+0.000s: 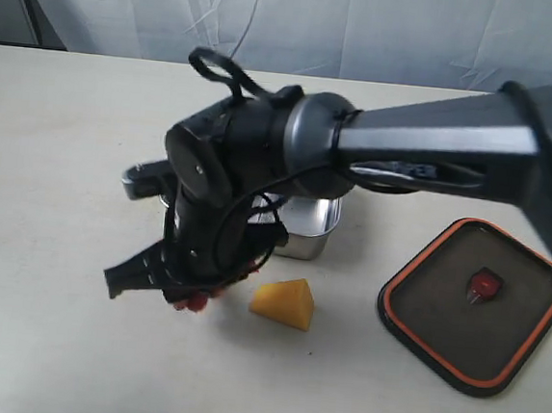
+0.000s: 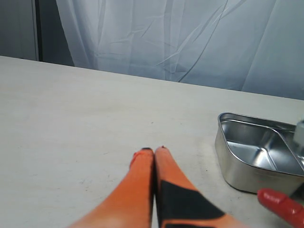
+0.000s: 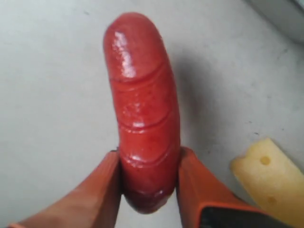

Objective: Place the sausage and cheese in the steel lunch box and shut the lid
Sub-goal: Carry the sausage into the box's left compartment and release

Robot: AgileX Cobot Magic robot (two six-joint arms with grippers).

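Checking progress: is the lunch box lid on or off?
Off. The lid lies flat on the table, well apart from the uncovered steel lunch box.

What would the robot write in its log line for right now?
right fingers: gripping sausage | left fingers: shut, empty | cheese: on table | steel lunch box: uncovered | lid: on table, seal up

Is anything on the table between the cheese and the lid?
No. The exterior view shows only bare table between the cheese and the lid.
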